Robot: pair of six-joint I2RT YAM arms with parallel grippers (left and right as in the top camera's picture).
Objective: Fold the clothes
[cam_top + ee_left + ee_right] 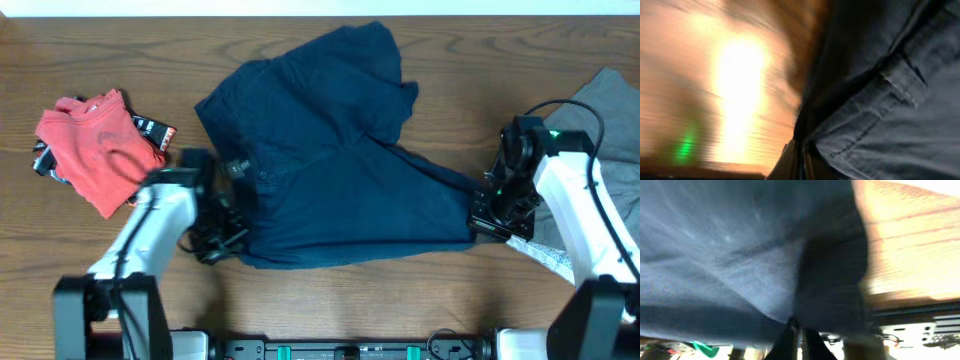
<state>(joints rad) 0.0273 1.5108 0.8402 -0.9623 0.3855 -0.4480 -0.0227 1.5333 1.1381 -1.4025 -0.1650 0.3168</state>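
Note:
The dark navy blue shorts [340,170] lie spread across the middle of the table. My left gripper [222,235] is at their near left corner by the waistband, shut on the cloth edge. In the left wrist view the fingers [795,167] pinch the navy fabric [890,100] just over the wood. My right gripper [482,215] is at the near right corner, on the leg hem. In the right wrist view its fingers [812,347] meet on the hanging navy cloth [740,255]. A coral-red tee [95,145] lies crumpled at the far left. Grey shorts [605,110] lie at the far right.
A dark item with a red-and-white label [152,128] pokes out from under the tee. A pale patterned cloth [545,255] lies under the right arm. Bare wooden table [350,300] runs along the near edge between the two arm bases.

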